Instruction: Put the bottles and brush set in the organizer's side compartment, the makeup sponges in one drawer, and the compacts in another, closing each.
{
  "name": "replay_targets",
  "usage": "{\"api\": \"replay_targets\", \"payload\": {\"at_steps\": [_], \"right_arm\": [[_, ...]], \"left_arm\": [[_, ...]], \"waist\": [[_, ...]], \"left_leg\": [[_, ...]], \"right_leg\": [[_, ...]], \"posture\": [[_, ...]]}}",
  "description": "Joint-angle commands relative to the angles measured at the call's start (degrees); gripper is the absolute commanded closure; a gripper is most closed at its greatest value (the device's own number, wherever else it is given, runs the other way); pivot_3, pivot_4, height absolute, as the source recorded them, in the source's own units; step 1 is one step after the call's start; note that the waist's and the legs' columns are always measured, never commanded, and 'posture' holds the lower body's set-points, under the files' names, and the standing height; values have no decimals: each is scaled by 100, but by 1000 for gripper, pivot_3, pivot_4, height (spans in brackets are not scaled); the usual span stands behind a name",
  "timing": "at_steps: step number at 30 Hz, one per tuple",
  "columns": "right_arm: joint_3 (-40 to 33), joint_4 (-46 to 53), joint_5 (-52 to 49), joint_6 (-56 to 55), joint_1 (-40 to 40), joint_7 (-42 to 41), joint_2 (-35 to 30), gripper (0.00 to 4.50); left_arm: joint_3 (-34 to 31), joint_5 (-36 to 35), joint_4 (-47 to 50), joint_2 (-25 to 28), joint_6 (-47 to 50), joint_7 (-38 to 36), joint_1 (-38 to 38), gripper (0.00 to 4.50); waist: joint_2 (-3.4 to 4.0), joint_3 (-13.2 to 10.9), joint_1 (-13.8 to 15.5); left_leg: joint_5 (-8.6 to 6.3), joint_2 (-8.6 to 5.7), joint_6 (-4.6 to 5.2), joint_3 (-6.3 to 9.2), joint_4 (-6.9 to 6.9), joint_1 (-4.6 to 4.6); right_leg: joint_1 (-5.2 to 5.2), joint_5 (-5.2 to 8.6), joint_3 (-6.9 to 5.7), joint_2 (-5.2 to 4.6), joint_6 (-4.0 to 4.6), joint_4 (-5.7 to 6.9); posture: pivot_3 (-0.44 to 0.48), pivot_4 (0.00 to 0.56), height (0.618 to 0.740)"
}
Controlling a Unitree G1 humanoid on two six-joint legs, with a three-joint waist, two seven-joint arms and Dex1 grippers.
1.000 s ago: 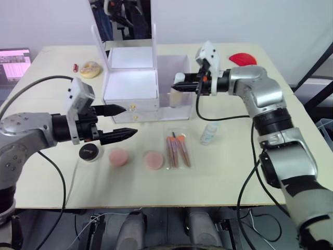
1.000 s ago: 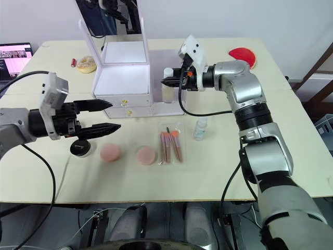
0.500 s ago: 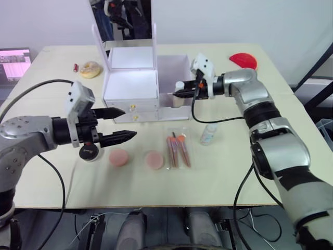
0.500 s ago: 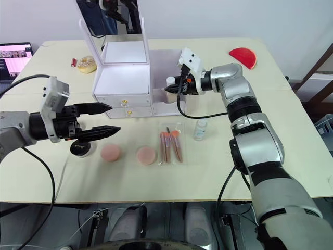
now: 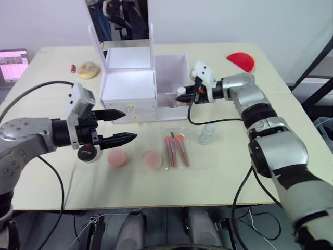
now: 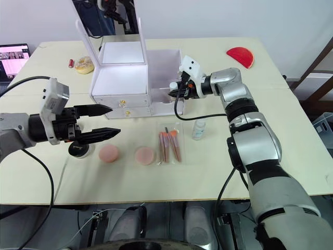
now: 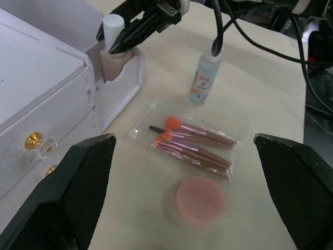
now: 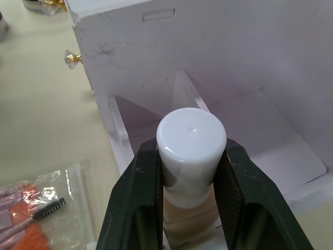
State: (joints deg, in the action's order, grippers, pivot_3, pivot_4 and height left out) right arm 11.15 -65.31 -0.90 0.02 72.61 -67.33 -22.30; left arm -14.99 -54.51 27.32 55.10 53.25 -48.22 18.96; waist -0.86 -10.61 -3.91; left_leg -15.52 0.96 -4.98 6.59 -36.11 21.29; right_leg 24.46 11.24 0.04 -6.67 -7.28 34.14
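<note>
The white organizer (image 5: 129, 83) stands mid-table with its mirror lid up and both gold-knobbed drawers pushed in. My right gripper (image 5: 182, 96) is shut on a beige bottle (image 8: 190, 205) with a white cap, held upright in the front slot of the side compartment (image 5: 174, 73). A small clear bottle (image 5: 206, 134) stands on the table to the right of the bagged brush set (image 5: 177, 150). Two pink sponges (image 5: 118, 157) (image 5: 153, 159) lie in front. My left gripper (image 5: 130, 125) hangs open above a black compact (image 6: 78, 148), left of the sponges.
A red domed object (image 5: 241, 61) lies at the far right of the table. At the far left sit a yellow round item (image 5: 88, 69) and a small red tube (image 5: 73, 67). A laptop screen (image 5: 13, 57) glows beyond the left edge.
My right gripper has brought the beige bottle down and toward the organizer, into the side compartment's front slot. The left gripper has hardly moved.
</note>
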Motion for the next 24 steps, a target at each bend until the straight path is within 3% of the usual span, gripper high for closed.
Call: {"api": "replay_targets", "payload": {"at_steps": [1, 4, 5, 16, 21, 24], "right_arm": [[-216, 89, -26, -41, 258, -66, -17, 1820], [-330, 164, -84, 5, 318, -171, -30, 267], [-369, 216, -106, 22, 345, -224, -47, 22], [-925, 1639, -581, 1127, 586, -689, -663, 22], [-1387, 4147, -1413, 2982, -404, -977, -1702, 22], [-1787, 5555, -1724, 3892, -1514, -795, -2503, 22]], "left_arm": [[-206, -87, 89, 101, -15, 19, 125, 0], [-181, -82, 75, 93, -15, 16, 149, 0], [-167, -79, 64, 89, -16, 13, 165, 0], [-82, 173, -222, 117, -250, -252, 270, 0], [-516, 380, -696, 265, -714, -871, -88, 0], [-860, 709, -1027, 472, -1041, -1289, -680, 0]], "waist": [[0, 0, -9], [0, 0, -10], [0, 0, -11], [1, 0, -2], [1, -1, 69], [1, 0, 118]], "left_leg": [[0, 0, 0, 0, 0, 0], [0, 0, 0, 0, -1, -1], [0, 0, 0, 0, -1, -2], [0, 0, -1, 0, 0, -1], [0, 0, -1, 0, 3, 3], [-3, 0, 4, -1, 5, 1]], "right_leg": [[0, 0, 0, 0, 0, 0], [0, 0, 0, 0, 0, 2], [0, 0, 0, 0, 0, 3], [0, 0, 0, 0, -1, 6], [0, 1, -1, 0, -3, 0], [0, 6, -1, -1, -7, -1]], "posture": [[0, 150, 739], [0, 150, 739], [0, 150, 739], [0, 150, 739], [0, 150, 739], [0, 150, 739]]}}
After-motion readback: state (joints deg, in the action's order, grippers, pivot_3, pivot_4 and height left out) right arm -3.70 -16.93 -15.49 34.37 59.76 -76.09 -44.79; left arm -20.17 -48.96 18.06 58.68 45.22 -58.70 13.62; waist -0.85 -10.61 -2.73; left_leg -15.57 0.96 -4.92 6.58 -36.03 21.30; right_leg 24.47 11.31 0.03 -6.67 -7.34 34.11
